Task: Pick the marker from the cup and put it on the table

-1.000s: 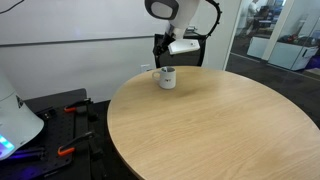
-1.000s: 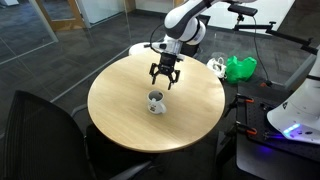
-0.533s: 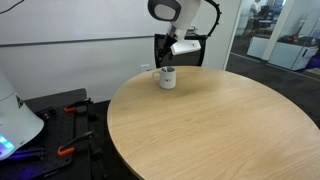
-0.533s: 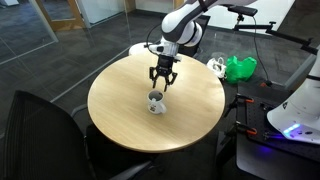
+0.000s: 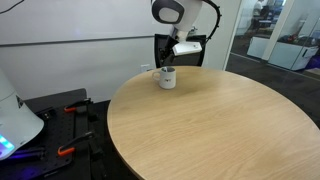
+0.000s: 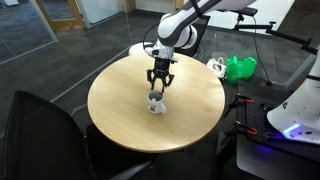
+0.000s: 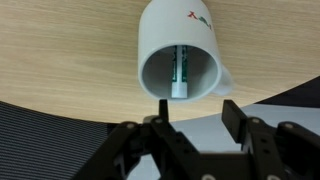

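Note:
The white cup stands on the round tan table near its edge; it also shows in both exterior views. The green marker with a whitish end stands inside the cup. My gripper is open and empty, straight above the cup's mouth, in both exterior views just over it. Its fingers are clear of the rim.
A dark chair stands at the table's near side. A green and white object lies on the floor beyond the table. A white device with tools sits beside the table. Glass walls stand behind.
My gripper has moved down and toward the cup, from beside and above it to right over its mouth. The cup and marker have not moved.

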